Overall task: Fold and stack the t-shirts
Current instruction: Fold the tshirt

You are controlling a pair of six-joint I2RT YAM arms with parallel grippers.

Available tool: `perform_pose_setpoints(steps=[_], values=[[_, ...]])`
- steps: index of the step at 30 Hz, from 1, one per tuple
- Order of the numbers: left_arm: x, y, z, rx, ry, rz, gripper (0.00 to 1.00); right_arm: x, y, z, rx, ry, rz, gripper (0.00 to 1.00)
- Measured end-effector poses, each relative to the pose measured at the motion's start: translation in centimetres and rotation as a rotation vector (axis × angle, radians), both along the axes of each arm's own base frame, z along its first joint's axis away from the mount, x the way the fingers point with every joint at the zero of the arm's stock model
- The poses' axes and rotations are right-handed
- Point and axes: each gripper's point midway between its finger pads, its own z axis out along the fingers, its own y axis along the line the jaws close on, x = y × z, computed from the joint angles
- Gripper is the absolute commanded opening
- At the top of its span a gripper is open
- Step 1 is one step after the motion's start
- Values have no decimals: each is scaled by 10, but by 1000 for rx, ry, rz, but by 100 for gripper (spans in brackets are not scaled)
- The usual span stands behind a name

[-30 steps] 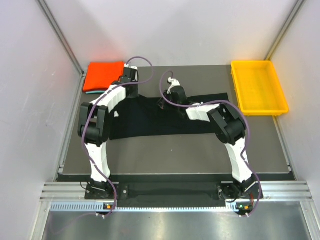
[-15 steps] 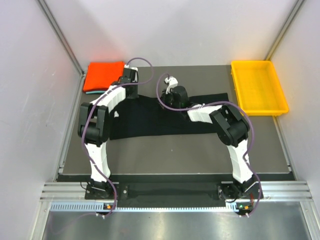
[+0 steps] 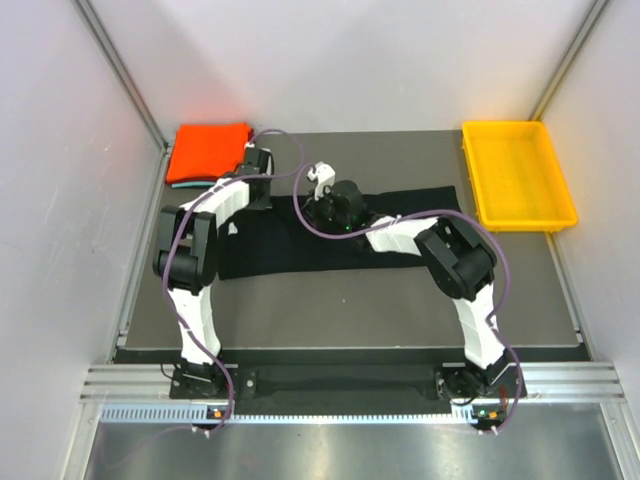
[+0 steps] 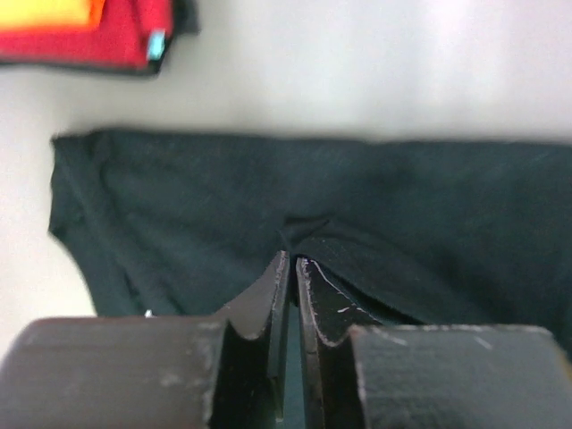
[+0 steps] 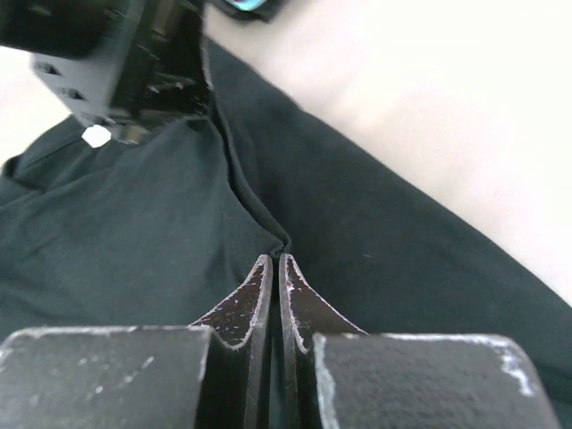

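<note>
Here the plain black cloth t-shirt [image 3: 290, 245] [image 4: 179, 206] [image 5: 134, 223] lies spread across the middle of the dark grey table mat [image 3: 340, 310], long from left to right, with its far edge partly doubled over into a fold. The right gripper [image 5: 274, 259] is low over the upper middle of this shirt. Its two fingers are pressed together, and a crease of the black cloth runs straight into their tips, so it appears to pinch the fabric there. The left gripper [image 4: 290, 261] is over the left part of the same shirt, near its far edge. Only a very thin slit shows between its fingers, and a raised fold of cloth sits right at the tips; whether the cloth is really caught between them I cannot tell. The two grippers are close to each other, and the right wrist camera sees the dark body of the left one just beyond its own fingers. At the far left corner lies the folded orange-red t-shirt [image 3: 207, 148] [image 4: 107, 40], apart from the black one, on top of the folded teal t-shirt [image 3: 186, 183], of which only an edge shows. The yellow plastic tray [image 3: 515, 175] stands at the far right of the table.
</note>
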Motion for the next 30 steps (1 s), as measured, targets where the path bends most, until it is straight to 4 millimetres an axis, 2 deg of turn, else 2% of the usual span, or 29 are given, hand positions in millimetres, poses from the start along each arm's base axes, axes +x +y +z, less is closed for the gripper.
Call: perform_pose_setpoints(steps=[6,13,22,23,26,30], values=[[-18,15,-7,54,30,38,17,-24,12,4,-33,-34,61,2],[-28,30,-4,108,30,92,23,-49,24,-5,-79,-32,120,7],[-44,56,-4,199,58,233,28,-78,30,-25,-141,20,186,28],[-45,56,-3,199,61,243,28,-82,31,-26,-143,26,194,31],[-42,53,4,170,57,259,29,-94,29,-29,-148,53,214,32],[-37,33,13,53,43,235,29,-97,23,-23,-134,74,183,24]])
